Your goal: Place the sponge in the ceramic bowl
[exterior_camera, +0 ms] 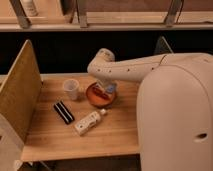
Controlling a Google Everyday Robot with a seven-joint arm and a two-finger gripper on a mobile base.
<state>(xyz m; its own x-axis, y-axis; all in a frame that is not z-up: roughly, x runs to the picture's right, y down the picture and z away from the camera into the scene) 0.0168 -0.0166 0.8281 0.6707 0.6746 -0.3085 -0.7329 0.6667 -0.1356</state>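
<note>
Nearest me, the white bottle [90, 121] lies on its side at the bowl's seven o'clock. The black striped block [63, 111] is at eight and the plastic cup [71, 89] at nine, so I judge all three clear of the drop. Beyond them sits the ceramic bowl [95, 100]. The gripper [103, 88] hangs right over it, wrist bent down, I judge to aim into the bowl. The sponge [111, 88] shows at the bowl's two o'clock edge. I cannot tell whether the jaws pinch it or stand spread.
</note>
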